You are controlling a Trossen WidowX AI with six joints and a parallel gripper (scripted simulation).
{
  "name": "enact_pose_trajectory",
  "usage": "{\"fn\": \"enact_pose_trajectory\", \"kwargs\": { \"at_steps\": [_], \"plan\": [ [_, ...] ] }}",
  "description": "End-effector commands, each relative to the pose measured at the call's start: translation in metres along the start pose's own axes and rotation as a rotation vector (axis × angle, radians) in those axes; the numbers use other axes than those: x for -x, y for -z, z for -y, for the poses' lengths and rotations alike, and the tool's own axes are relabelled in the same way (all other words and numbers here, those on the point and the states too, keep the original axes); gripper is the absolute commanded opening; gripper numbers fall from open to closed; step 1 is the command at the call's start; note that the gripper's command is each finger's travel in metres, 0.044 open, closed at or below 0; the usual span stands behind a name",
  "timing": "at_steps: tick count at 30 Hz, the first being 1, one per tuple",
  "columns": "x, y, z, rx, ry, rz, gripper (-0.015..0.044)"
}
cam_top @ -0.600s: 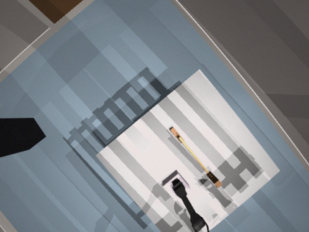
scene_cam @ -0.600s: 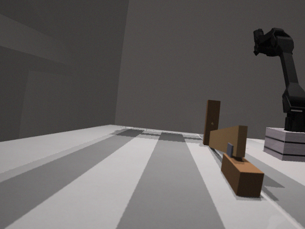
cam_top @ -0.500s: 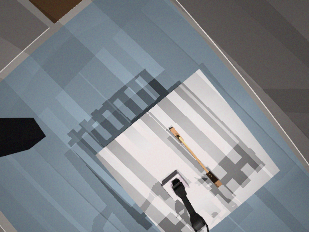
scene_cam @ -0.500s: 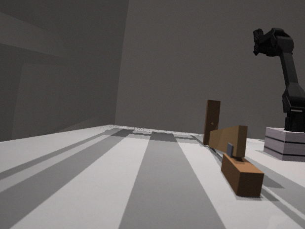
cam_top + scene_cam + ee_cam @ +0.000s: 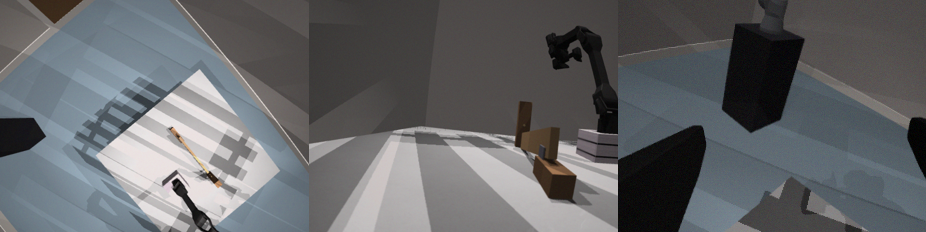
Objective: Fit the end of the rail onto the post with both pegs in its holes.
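- Gripper state: my gripper [image 5: 573, 63] [image 5: 808, 132] is open and holds nothing; it hangs high, well apart from the rail [image 5: 193, 154] [image 5: 537, 140].
- Rail position: the far end sits at the bracket [image 5: 541, 152] on the block [image 5: 174, 130] [image 5: 561, 186]. The rail slopes down to its near end, just in front of the post [image 5: 213, 177] [image 5: 524, 117].
- Handling: I judge the rail stiff and fairly light, but long enough to swing if gripped far from its balance point. Smooth wood may slip or pivot between my fingers.
- Grasp point: take the two broad side faces, square across the thickness, near the post end. Leave the end face and its holes free for the pegs [image 5: 210, 174].
- Lift: raise the near end gently to level; the bracket should serve as the pivot. Excess pull could unseat the far end.
- Insertion: apply steady force along the rail's length; twisting could jam the pegs.
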State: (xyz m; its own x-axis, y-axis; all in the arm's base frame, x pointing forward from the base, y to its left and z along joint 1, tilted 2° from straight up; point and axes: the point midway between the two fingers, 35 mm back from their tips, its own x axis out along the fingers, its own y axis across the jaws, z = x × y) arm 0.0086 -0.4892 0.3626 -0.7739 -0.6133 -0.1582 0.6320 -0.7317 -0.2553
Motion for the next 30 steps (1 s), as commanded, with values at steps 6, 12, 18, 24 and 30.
{"fn": "enact_pose_trajectory", "kwargs": {
  "at_steps": [6,12,18,24,30],
  "plan": [
    [0.073,0.043,-0.063,0.407,-0.321,0.0,0.044],
    [0.136,0.081,-0.095,0.706,-0.554,0.048,0.044],
    [0.203,0.12,-0.113,0.978,-0.771,0.143,0.044],
    [0.274,0.163,-0.117,1.251,-0.988,0.283,0.044],
    [0.354,0.214,-0.102,1.537,-1.224,0.496,0.044]
  ]
}}
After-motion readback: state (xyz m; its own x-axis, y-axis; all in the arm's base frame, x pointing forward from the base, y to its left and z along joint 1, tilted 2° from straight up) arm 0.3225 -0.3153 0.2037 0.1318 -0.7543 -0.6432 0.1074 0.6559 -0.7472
